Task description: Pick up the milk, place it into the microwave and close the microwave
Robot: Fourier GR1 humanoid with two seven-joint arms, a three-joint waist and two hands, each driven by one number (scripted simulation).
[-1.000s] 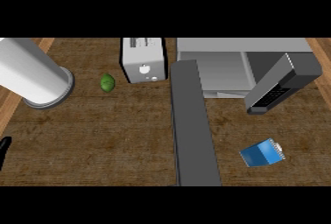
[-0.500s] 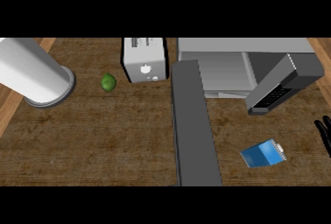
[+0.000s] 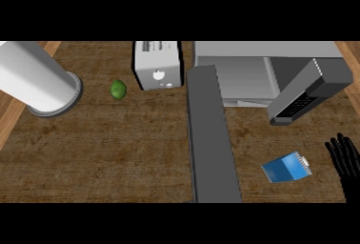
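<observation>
Milk [image 3: 285, 167] on its side near the right hand [image 3: 346, 157], apart from it, fingers spread, hand cut off at frame edge.

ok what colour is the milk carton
Blue, with a white top end; the milk carton shows in the head view.

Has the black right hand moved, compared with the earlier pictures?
Yes. The black right hand has come further in from the right edge, toward the blue milk carton, which stayed put.
</observation>
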